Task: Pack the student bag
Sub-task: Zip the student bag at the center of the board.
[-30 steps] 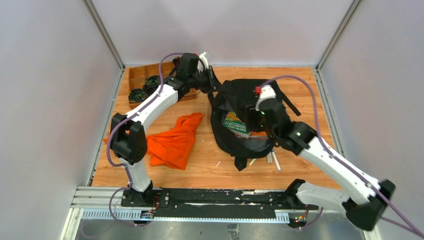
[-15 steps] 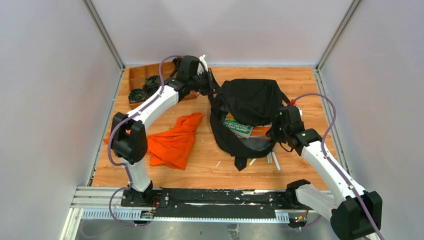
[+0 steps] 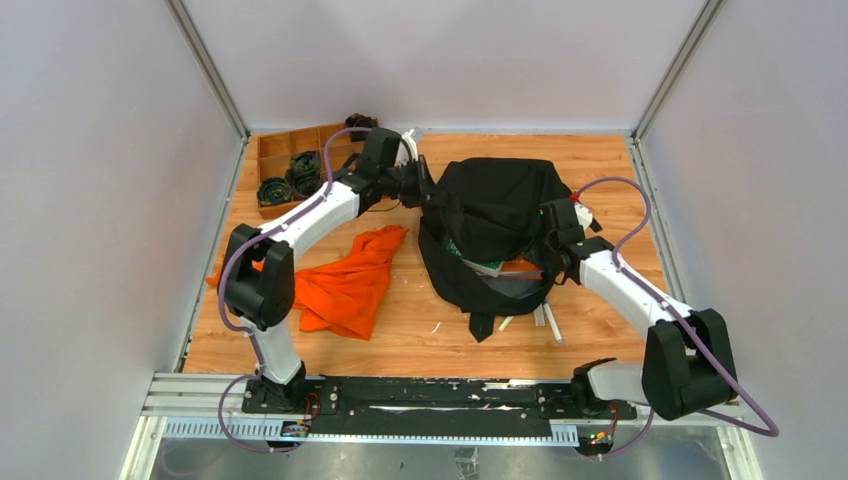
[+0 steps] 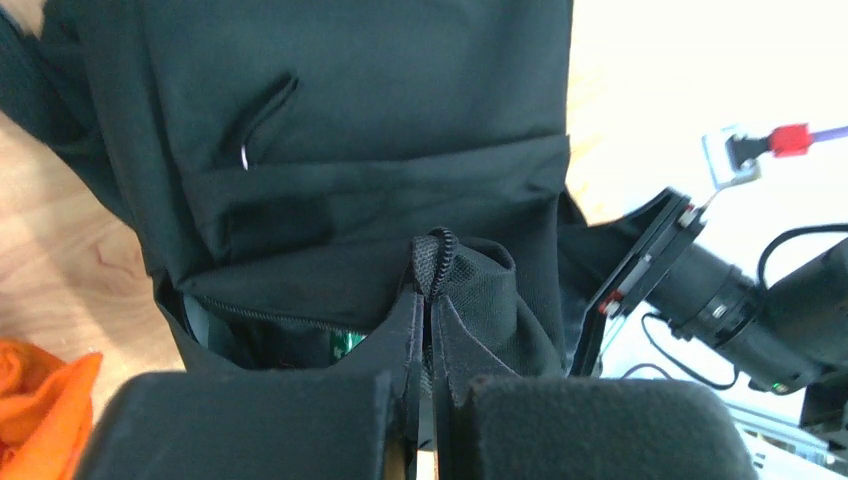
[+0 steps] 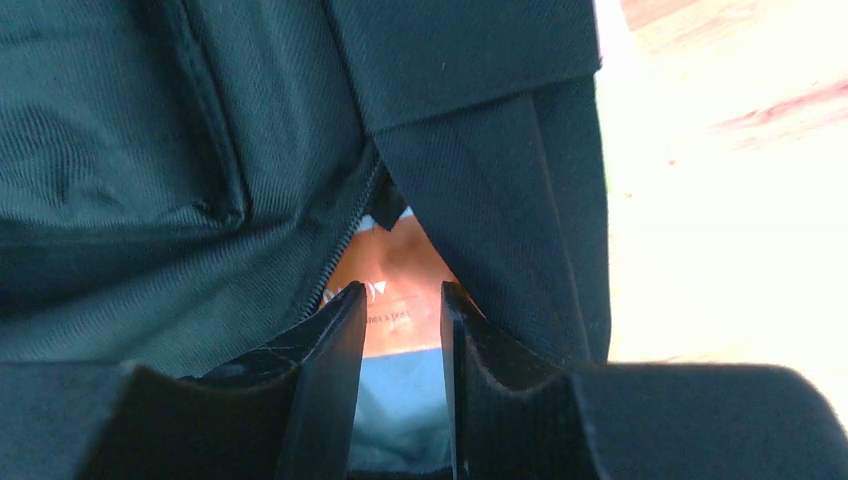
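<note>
**Left gripper** (image 4: 428, 305): one. Jaws pinched tight on a zip-edged fold (image 4: 436, 258) of black fabric at the bag's mouth, far-left corner.

**Right gripper** (image 5: 398, 300): one. Jaws narrowly parted with nothing between them, the tips at the right end of the opening, just over an orange-covered book (image 5: 392, 268) inside.

**Student bag** (image 3: 500, 205): one. Lies flat mid-table between the two arms, mouth toward the near edge and partly agape.

**Step in hand (judged):** closing the bag, drawing the top flap over the books.
- The left pinch wants to draw the fold taut over the books.
- The right tips should take the zip lip only, not the book cover, and help draw the mouth closed.
- A slack lip is likely to snag on the books.

**Contents seen:**
- green-covered book (image 3: 478, 264): one
- orange-covered book: one

**Table** (image 3: 600, 160):
- orange cloth (image 3: 350, 280): one, crumpled, left of the bag and apart from it
- wooden tray (image 3: 268, 150): one, far-left corner
- dark round parts (image 3: 272, 190): two plainly seen in the tray, further ones uncertain
- pale sticks (image 3: 548, 322): at least two, just beside the bag's near edge
</note>
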Robot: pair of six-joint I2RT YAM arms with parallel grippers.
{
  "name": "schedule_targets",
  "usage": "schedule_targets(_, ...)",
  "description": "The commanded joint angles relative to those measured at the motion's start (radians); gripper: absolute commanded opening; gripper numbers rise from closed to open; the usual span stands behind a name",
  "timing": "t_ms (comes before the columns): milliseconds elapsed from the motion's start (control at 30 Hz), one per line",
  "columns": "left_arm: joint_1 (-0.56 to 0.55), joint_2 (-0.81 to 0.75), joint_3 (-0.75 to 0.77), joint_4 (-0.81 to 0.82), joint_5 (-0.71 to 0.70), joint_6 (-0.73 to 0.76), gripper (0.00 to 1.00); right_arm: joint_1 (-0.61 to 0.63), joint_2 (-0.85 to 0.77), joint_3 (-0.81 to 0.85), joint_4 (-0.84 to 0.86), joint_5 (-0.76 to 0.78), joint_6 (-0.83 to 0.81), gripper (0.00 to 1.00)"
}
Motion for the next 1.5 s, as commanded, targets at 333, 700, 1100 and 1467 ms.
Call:
schedule_targets(333,-0.049,-0.035,-0.106,-0.025,0.055,0.045,0.0,-0.027,0.11,0.066,0.116,0.198,-0.079,0.39)
schedule_targets(700,-0.063,-0.027,-0.094,-0.044,0.056,0.052,0.0,-0.027,0.116,-0.018,0.282,0.254,-0.14,0.15)
schedule_targets(1100,-0.091,-0.039,0.025,-0.193,0.007,0.177,0.55,-0.034,-0.083,0.006,0.101,0.064,-0.227,0.0)
schedule_targets(1467,-0.178,0.129,0.347,-0.242,0.001,0.248,0.67,-0.147,-0.166,0.021,-0.012,-0.198,-0.266,0.0)
